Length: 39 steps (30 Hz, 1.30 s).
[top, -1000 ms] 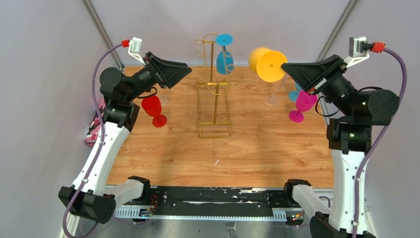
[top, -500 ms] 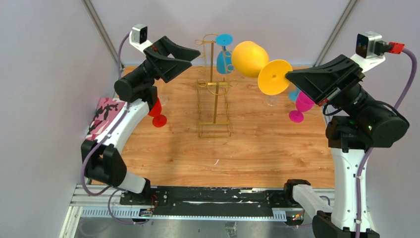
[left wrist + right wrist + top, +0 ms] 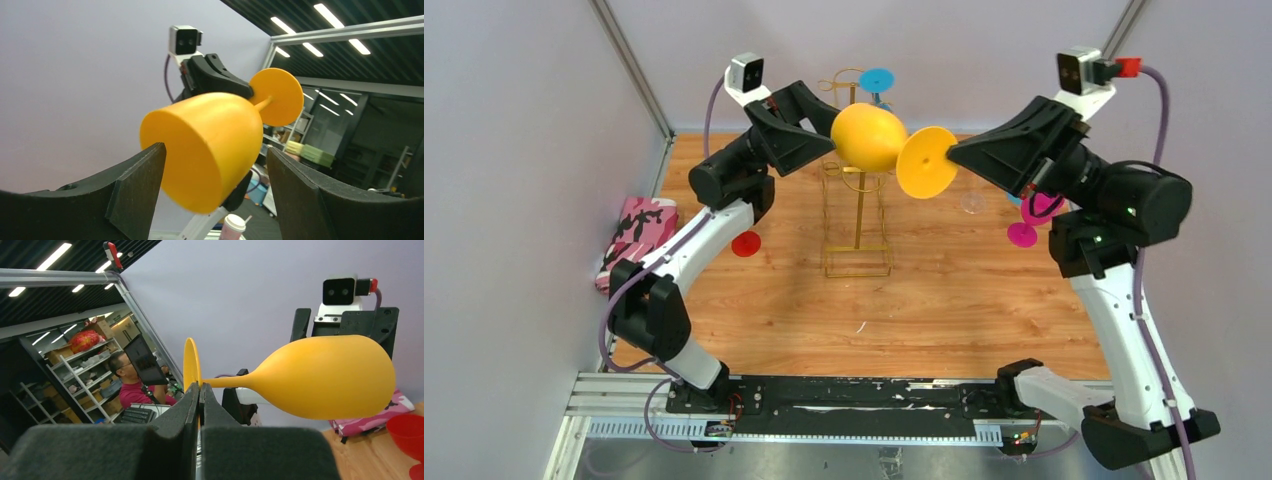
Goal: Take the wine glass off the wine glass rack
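1. Both arms have swung inward over the last second, and the yellow wine glass (image 3: 869,137) now lies sideways between them.
2. Right gripper (image 3: 952,157) is clamped on the glass's foot, at the rim.
3. Left gripper (image 3: 828,124) stands open, with its fingers on either side of the bowl.
4. Below the grippers, the wine glass rack (image 3: 857,215) stands on the desk (image 3: 924,300).

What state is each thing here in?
orange wine glass: held sideways in the air by its foot.
right gripper: shut on the orange wine glass.
left gripper: open, jaws either side of the orange bowl.
wine glass rack: standing upright.
blue wine glass: hanging upside down on the wine glass rack.
red wine glass: standing upright.
pink wine glass: standing upright.
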Motion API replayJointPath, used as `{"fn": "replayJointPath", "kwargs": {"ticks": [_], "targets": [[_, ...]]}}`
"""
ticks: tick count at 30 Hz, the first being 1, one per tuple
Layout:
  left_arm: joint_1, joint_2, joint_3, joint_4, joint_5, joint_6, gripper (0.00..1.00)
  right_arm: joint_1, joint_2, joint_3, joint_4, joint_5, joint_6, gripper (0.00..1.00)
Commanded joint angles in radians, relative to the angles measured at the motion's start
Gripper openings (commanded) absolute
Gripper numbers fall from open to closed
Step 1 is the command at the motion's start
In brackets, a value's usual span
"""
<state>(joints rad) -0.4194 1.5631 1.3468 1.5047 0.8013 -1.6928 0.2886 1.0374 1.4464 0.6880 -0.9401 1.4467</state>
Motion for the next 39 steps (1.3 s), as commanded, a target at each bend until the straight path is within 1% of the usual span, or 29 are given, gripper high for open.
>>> {"fn": "replayJointPath", "kwargs": {"ticks": [1,5,9,12,14,16,18,20,22,24,25,27,28,29,30,31,32,33,34,35,36,38,39], "targets": [[-0.051,0.02,0.031,0.055,-0.013,-0.005,0.78,0.08,0.019,0.031,-0.069,0.032,-0.138,0.0],[-0.058,-0.006,-0.007,0.055,-0.008,-0.009,0.74,0.083,0.01,0.022,-0.115,0.048,-0.193,0.0],[-0.064,-0.085,-0.071,0.055,-0.004,0.01,0.52,0.083,0.006,0.013,-0.171,0.064,-0.255,0.0],[-0.067,-0.151,-0.126,0.055,-0.01,0.02,0.32,0.083,0.018,-0.005,-0.165,0.067,-0.257,0.0],[-0.07,-0.185,-0.149,0.054,-0.014,0.02,0.22,0.083,0.029,-0.023,-0.145,0.068,-0.243,0.0],[-0.07,-0.209,-0.162,0.055,-0.015,0.018,0.21,0.089,0.044,-0.042,-0.124,0.063,-0.229,0.0],[-0.074,-0.227,-0.169,0.054,-0.016,0.018,0.26,0.101,0.06,-0.055,-0.126,0.06,-0.234,0.0],[-0.077,-0.234,-0.177,0.054,-0.016,0.021,0.26,0.125,0.074,-0.061,-0.131,0.061,-0.243,0.0],[-0.077,-0.233,-0.188,0.052,-0.019,0.016,0.18,0.153,0.084,-0.063,-0.132,0.059,-0.255,0.0],[-0.077,-0.224,-0.191,0.028,-0.018,0.013,0.04,0.166,0.083,-0.065,-0.142,0.059,-0.268,0.0],[-0.077,-0.223,-0.19,0.004,-0.014,0.024,0.0,0.167,0.079,-0.066,-0.153,0.064,-0.28,0.0],[-0.076,-0.235,-0.194,-0.063,-0.011,0.068,0.0,0.167,0.066,-0.06,-0.192,0.072,-0.32,0.01],[-0.076,-0.257,-0.195,-0.115,-0.012,0.106,0.0,0.166,0.057,-0.056,-0.221,0.074,-0.347,0.04],[-0.075,-0.281,-0.196,-0.191,-0.016,0.152,0.0,0.166,0.044,-0.055,-0.252,0.081,-0.376,0.12],[-0.073,-0.318,-0.197,-0.284,-0.021,0.218,0.0,0.165,0.03,-0.054,-0.285,0.095,-0.41,0.24],[-0.067,-0.359,-0.194,-0.416,-0.031,0.297,0.0,0.165,0.013,-0.053,-0.348,0.11,-0.446,0.39],[-0.062,-0.414,-0.184,-0.586,-0.047,0.439,0.0,0.163,-0.007,-0.049,-0.407,0.133,-0.513,0.53],[-0.06,-0.473,-0.154,-0.809,-0.079,0.6,0.0,0.161,-0.03,-0.042,-0.483,0.158,-0.576,0.61],[-0.059,-0.53,-0.085,-1.077,-0.146,0.767,0.0,0.16,-0.053,-0.033,-0.558,0.194,-0.637,0.66],[-0.059,-0.579,-0.018,-1.317,-0.246,0.912,0.0,0.157,-0.079,-0.021,-0.627,0.235,-0.703,0.68],[-0.058,-0.611,0.065,-1.569,-0.415,1.034,0.0,0.156,-0.104,-0.013,-0.699,0.282,-0.761,0.7],[-0.059,-0.639,0.237,-2.003,-0.725,1.183,0.0,0.156,-0.148,0.007,-0.833,0.388,-0.86,0.74],[-0.059,-0.638,0.317,-2.15,-0.866,1.227,0.0,0.156,-0.163,0.017,-0.889,0.443,-0.897,0.75]]}}
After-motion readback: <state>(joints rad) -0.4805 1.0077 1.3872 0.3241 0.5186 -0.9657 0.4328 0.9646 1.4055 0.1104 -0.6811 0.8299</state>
